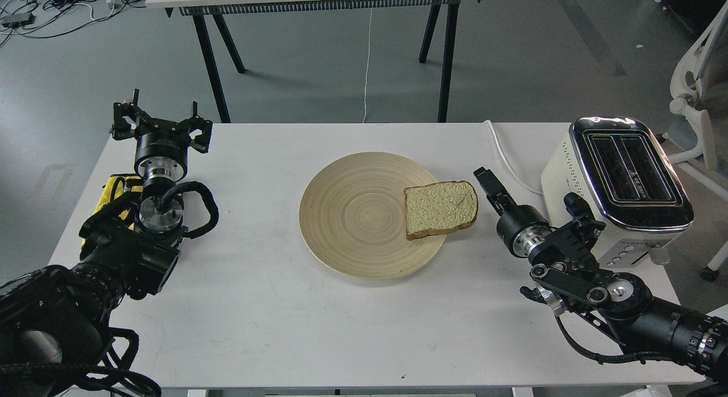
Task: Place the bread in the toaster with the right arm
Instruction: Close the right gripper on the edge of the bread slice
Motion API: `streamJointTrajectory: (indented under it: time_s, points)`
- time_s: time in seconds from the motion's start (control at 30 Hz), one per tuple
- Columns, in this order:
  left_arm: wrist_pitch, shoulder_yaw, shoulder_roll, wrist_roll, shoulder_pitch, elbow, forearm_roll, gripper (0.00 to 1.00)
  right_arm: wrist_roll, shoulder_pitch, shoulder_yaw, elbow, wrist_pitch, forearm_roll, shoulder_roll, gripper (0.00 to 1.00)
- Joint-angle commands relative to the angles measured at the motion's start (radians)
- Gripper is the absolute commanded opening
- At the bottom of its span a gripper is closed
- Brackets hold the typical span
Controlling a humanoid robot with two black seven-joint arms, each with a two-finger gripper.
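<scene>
The bread (441, 210) lay flat on the right edge of the wooden plate (352, 226), overhanging the rim a bit. My right end effector (488, 185) sat just beside it, empty, but seen edge-on so can't tell how open tbh. The toaster (620, 186) was near, on the bench's (273, 317) right side. Risk imo: a flat slice gets shoved across the plate instead of gripped.

Round plate (352, 238) of pale wood with fine concentric grain, matt. Bread (441, 208) porous and crumbly, crust darker and smoother. Toaster (617, 181) with cream casing, smooth and perforated, under a glossy chrome top. Table (273, 317) smooth, matt white. Right arm (597, 283) matt black with bare metal rings.
</scene>
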Motion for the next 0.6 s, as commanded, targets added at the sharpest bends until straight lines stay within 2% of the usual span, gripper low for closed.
streamJointTrajectory:
  time_s: [0.0, 0.07, 0.17, 0.3, 0.57]
  points:
    - [0.000, 0.000, 0.001, 0.000, 0.000, 0.000, 0.001, 1.00, 0.000, 0.000, -0.040, -0.006, 0.002, -0.001, 0.029, 0.95]
    - [0.000, 0.000, -0.001, 0.000, 0.000, 0.000, 0.001, 1.00, 0.000, 0.002, -0.062, -0.004, 0.002, 0.001, 0.038, 0.85]
    - [0.000, 0.000, -0.001, 0.000, 0.000, 0.000, -0.001, 1.00, 0.000, 0.004, -0.067, -0.003, 0.002, 0.001, 0.041, 0.64]
    - [0.000, -0.002, 0.001, 0.000, 0.000, 0.000, 0.001, 1.00, 0.005, 0.004, -0.070, -0.003, 0.002, -0.001, 0.044, 0.45]
    - [0.000, 0.000, -0.001, 0.000, 0.000, 0.000, 0.001, 1.00, 0.005, 0.002, -0.070, 0.007, 0.002, 0.001, 0.041, 0.31]
